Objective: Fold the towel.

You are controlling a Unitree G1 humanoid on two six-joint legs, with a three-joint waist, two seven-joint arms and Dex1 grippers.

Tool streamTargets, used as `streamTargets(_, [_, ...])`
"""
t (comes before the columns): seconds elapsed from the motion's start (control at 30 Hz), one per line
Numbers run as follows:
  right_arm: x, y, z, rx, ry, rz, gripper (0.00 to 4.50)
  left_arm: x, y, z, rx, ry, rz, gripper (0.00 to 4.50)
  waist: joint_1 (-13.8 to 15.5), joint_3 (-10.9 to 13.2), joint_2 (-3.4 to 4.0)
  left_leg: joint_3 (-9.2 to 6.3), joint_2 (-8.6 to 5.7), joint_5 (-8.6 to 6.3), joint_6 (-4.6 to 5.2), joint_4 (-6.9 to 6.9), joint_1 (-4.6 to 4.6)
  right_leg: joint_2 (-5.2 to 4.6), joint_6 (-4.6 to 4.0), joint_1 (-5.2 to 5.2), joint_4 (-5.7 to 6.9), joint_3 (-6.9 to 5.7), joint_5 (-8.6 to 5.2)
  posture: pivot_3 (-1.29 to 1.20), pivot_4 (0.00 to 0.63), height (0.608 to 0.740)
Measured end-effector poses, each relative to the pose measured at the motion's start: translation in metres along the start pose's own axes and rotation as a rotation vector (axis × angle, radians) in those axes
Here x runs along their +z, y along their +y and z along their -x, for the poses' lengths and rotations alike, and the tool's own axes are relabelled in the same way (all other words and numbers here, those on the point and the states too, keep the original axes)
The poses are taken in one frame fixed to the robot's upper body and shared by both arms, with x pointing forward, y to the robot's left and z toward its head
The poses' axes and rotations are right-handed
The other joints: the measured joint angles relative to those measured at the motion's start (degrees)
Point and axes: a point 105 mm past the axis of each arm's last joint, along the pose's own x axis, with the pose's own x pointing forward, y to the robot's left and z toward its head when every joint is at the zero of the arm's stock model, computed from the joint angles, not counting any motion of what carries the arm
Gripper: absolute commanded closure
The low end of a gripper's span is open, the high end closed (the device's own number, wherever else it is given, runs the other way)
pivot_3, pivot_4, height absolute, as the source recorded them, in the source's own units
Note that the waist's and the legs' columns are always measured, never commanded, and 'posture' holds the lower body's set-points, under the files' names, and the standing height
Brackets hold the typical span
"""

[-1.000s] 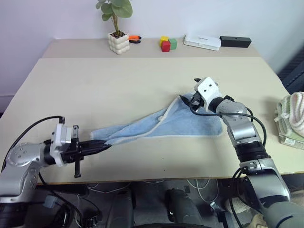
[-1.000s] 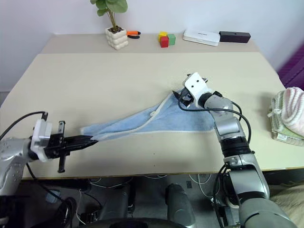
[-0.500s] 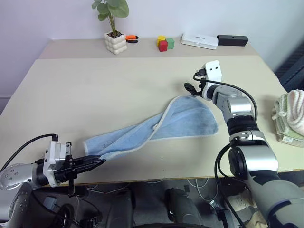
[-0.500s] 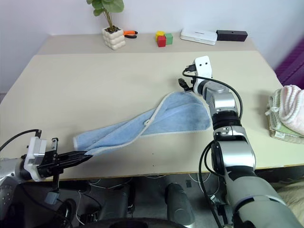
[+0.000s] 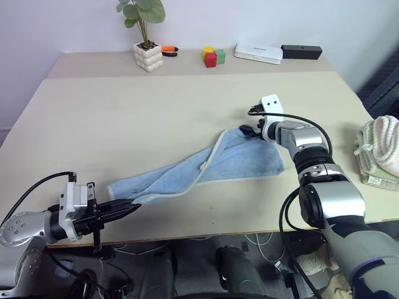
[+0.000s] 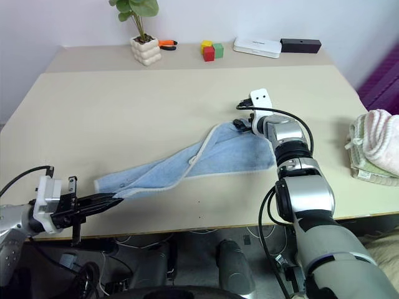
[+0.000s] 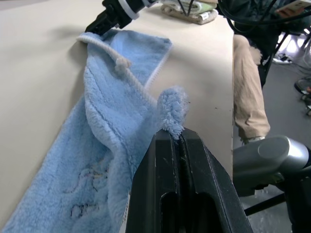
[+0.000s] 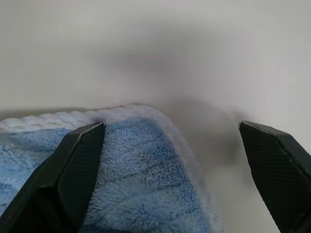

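**At the near table edge: towel corner pinched, far end under spread fingers**

At the near left edge of the table (image 5: 93, 124), the left gripper (image 5: 128, 209) has its two black fingers pressed together on one corner of the towel (image 5: 212, 165); in the left wrist view a tuft of blue terry sticks up from between the fingertips (image 7: 177, 136). From that pinch the light blue towel runs diagonally across the table toward the right, twisted and partly doubled over itself, its paler hem forming a line along the fold. A small dark printed mark (image 7: 85, 187) lies on the cloth near the held end; its writing cannot be read.

Over the towel's far rounded end, the right gripper (image 5: 250, 129) points down at the cloth with its fingers spread wide; in the right wrist view one fingertip (image 8: 80, 160) sits over the blue pile and the other over bare table beyond the hem. Whether they touch the cloth cannot be told.

Along the back of the table stand a potted plant (image 5: 147, 43) in a bumpy white pot, an orange-handled tool (image 5: 169, 52) just beside it, coloured blocks (image 5: 212, 56), a flat white device (image 5: 258, 53) and a black box (image 5: 301, 52). None carries legible lettering. At the right edge lies a stack of folded towels (image 5: 379, 152), cream and pale green. Nothing stands between the grippers and the towel.
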Motion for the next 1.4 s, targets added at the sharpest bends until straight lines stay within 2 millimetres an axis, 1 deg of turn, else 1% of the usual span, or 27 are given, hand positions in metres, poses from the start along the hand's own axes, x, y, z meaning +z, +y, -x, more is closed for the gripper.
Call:
streamTargets(0.07, [0.0,0.004,-0.001,0.02,0.004,0.003,1.67,0.002,0.001,-0.001,-0.001,-0.004,-0.01,4.5,-0.05,0.0,0.0,0.0,0.0,0.0,0.0,0.0,0.0,0.0,0.0,0.0,0.01,0.0,0.0,0.0,0.15,0.74])
streamTargets(0.23, [-0.001,0.012,-0.001,0.074,0.03,-0.016,4.12,0.003,0.002,-0.001,-0.004,-0.005,-0.015,4.5,0.19,-0.04,-0.04,-0.01,0.0,0.0,0.0,0.03,0.03,0.0,0.0,0.07,0.0,0.0,0.0,0.0,0.15,0.74])
streamTargets(0.27, [-0.001,0.013,-0.001,0.08,0.031,-0.018,4.47,0.003,0.002,-0.001,-0.004,-0.005,-0.015,4.5,0.27,-0.04,-0.05,-0.01,0.0,0.0,0.0,0.05,0.03,-0.01,0.0,0.08,-0.01,0.0,0.0,0.0,0.15,0.74])
streamTargets(0.5, [0.001,0.014,-0.001,0.083,0.027,-0.03,4.47,0.003,0.003,-0.001,0.004,-0.005,-0.021,4.5,0.28,-0.06,-0.08,-0.01,-0.01,0.0,-0.01,0.04,0.03,-0.03,-0.01,0.08,-0.02,0.0,0.0,0.0,0.15,0.74])
streamTargets(0.63, [0.004,0.005,-0.001,0.022,-0.027,-0.023,4.47,0.004,0.016,-0.002,0.07,-0.014,-0.046,4.5,0.37,-0.03,-0.03,-0.01,-0.03,0.0,-0.01,0.06,-0.02,-0.04,-0.01,0.07,-0.04,0.0,0.0,0.0,0.15,0.74])
streamTargets(0.7, [0.015,-0.003,0.001,-0.022,-0.116,-0.042,4.47,0.006,0.038,-0.003,0.177,-0.038,-0.067,4.5,0.38,0.02,0.05,-0.01,-0.03,0.0,0.0,0.07,-0.03,-0.01,0.02,0.04,-0.01,0.0,0.01,0.0,0.15,0.74])
streamTargets(0.8, [0.045,-0.012,0.013,-0.035,-0.301,-0.097,4.47,0.013,0.077,-0.001,0.356,-0.058,-0.058,4.5,0.31,0.02,0.05,-0.03,-0.02,0.0,0.0,0.06,-0.04,0.04,0.25,0.04,0.03,0.0,0.13,0.0,0.15,0.74])
streamTargets(0.87, [0.063,-0.015,0.022,-0.025,-0.404,-0.128,4.47,0.022,0.098,-0.003,0.439,-0.101,-0.045,4.5,0.3,0.02,0.05,-0.04,-0.02,0.0,0.01,0.05,-0.03,0.04,0.44,0.06,0.03,0.0,0.23,0.0,0.15,0.74])
streamTargets(0.93, [0.073,-0.016,0.029,-0.015,-0.482,-0.142,4.47,0.031,0.116,-0.007,0.509,-0.163,-0.013,4.5,0.31,0.02,0.04,-0.05,-0.02,0.0,0.01,0.04,-0.03,0.05,0.46,0.06,0.03,0.0,0.24,0.0,0.15,0.74])
streamTargets(1.0, [0.076,-0.017,0.033,-0.01,-0.526,-0.154,4.47,0.037,0.128,-0.008,0.552,-0.209,0.017,4.5,0.3,0.02,0.04,-0.05,-0.03,0.0,0.0,0.05,-0.04,0.05,0.48,0.07,0.03,0.0,0.25,0.0,0.15,0.74])
streamTargets(1.07, [0.075,-0.022,0.036,-0.027,-0.553,-0.167,4.47,0.041,0.142,-0.006,0.611,-0.227,0.024,4.5,0.31,0.02,0.04,-0.05,-0.03,0.0,0.0,0.04,-0.03,0.06,0.48,0.06,0.03,0.0,0.25,0.0,0.15,0.74])
streamTargets(1.17, [0.069,-0.032,0.044,-0.055,-0.575,-0.148,4.47,0.041,0.165,0.001,0.712,-0.208,0.018,4.5,0.34,0.02,0.04,-0.06,-0.03,0.0,0.0,0.04,-0.04,0.07,0.48,0.06,0.04,0.0,0.25,0.0,0.15,0.74])
streamTargets(1.23, [0.065,-0.036,0.046,-0.067,-0.577,-0.138,4.47,0.04,0.176,0.005,0.747,-0.194,0.003,4.5,0.32,0.03,0.04,-0.06,-0.03,0.0,0.0,0.04,-0.03,0.07,0.48,0.06,0.04,0.0,0.25,0.0,0.15,0.74])
streamTargets(1.33, [0.067,-0.034,0.045,-0.064,-0.571,-0.114,4.47,0.046,0.198,0.002,0.779,-0.187,-0.023,4.5,0.32,0.03,0.04,-0.07,-0.02,0.01,0.0,0.06,-0.02,0.14,0.48,0.05,0.08,-0.01,0.25,0.0,0.15,0.74])
streamTargets(1.4, [0.072,-0.03,0.041,-0.063,-0.573,-0.118,4.47,0.055,0.215,-0.002,0.804,-0.193,-0.049,4.5,0.32,0.04,0.03,-0.06,-0.04,0.01,0.0,0.07,-0.03,0.14,0.48,0.06,0.06,-0.01,0.26,0.0,0.15,0.74])
